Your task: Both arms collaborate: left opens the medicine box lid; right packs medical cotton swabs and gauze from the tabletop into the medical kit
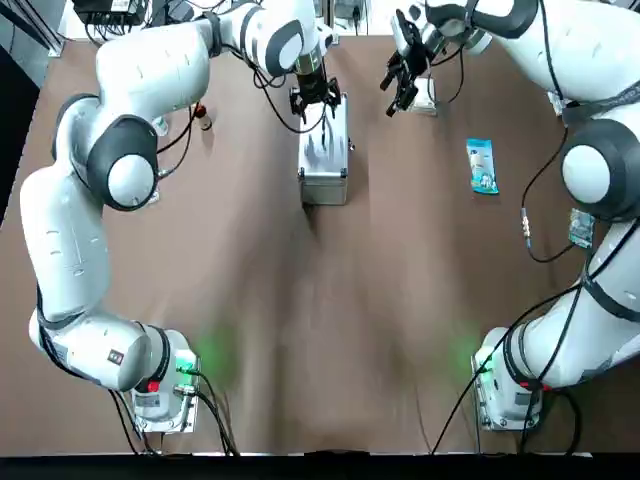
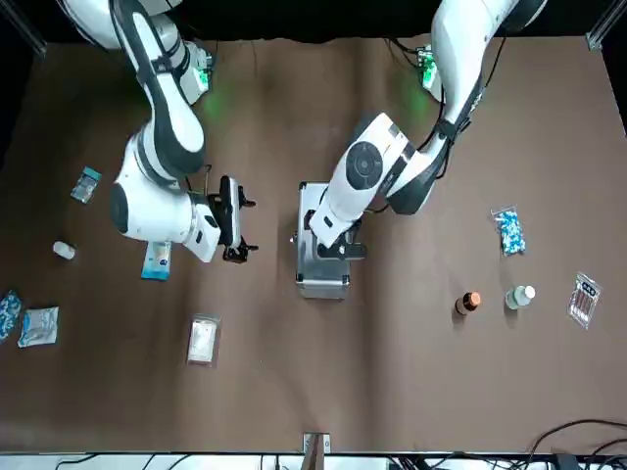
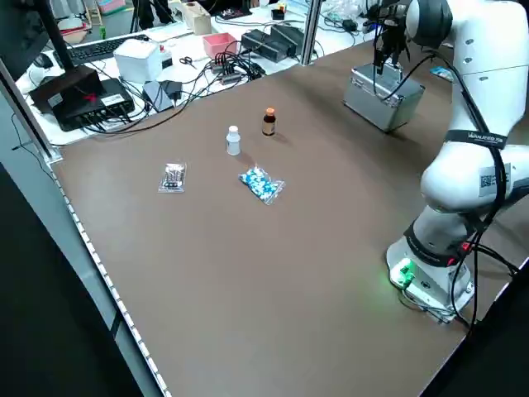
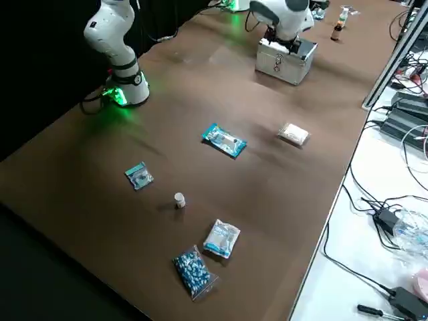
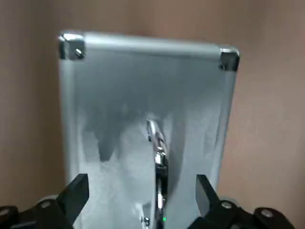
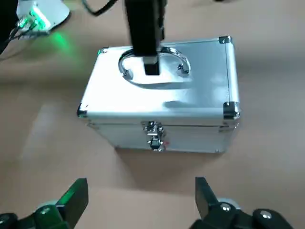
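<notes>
In the top view, the closed medical kit (image 1: 324, 150) is seen at upper centre of the surface (image 1: 300, 300), its medicine box lid (image 5: 147, 109) shut. The left hand (image 1: 314, 101) is spread over its handle (image 6: 153, 71), released. The right hand (image 1: 402, 80), released, is held beside the gauze (image 2: 203, 340); the medical cotton swabs (image 1: 482, 165) lie at upper right.

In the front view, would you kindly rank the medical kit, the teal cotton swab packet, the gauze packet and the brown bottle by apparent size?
1. medical kit
2. gauze and medical cotton swabs: unsure, since the right arm hides part of the swabs
3. brown bottle
</notes>
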Motion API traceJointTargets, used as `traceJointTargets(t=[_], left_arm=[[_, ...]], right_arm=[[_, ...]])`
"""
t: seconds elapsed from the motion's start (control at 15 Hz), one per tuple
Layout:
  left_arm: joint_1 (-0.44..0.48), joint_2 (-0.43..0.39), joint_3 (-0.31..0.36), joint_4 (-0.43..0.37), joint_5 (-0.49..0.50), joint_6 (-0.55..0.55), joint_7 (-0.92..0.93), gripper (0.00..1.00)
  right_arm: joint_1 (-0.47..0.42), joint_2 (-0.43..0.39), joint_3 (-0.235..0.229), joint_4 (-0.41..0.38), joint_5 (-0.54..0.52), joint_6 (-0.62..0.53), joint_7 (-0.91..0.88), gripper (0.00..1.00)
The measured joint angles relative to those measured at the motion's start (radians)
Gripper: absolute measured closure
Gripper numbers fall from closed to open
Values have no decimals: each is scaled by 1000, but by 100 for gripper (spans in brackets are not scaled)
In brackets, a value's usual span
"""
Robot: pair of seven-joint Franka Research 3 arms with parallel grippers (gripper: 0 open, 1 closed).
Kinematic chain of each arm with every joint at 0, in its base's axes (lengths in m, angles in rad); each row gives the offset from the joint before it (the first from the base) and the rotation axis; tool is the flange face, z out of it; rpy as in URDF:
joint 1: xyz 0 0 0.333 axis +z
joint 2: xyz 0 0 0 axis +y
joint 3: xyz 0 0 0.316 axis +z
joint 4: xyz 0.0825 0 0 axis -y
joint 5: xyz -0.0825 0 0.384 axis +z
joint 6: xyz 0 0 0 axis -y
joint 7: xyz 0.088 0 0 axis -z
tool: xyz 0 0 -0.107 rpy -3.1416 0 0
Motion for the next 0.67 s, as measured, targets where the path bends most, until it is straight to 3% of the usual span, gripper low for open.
traceJointTargets(t=[0.13,0.33,0.67], left_arm=[[-23,5,1,0,3,0,-3,5],[-51,5,1,0,10,-8,-14,24],[-48,5,9,9,11,-13,-14,29]], right_arm=[[0,20,0,-29,74,54,-66,1],[7,54,2,-95,247,144,-211,1],[15,112,3,-152,526,150,-482,1]])
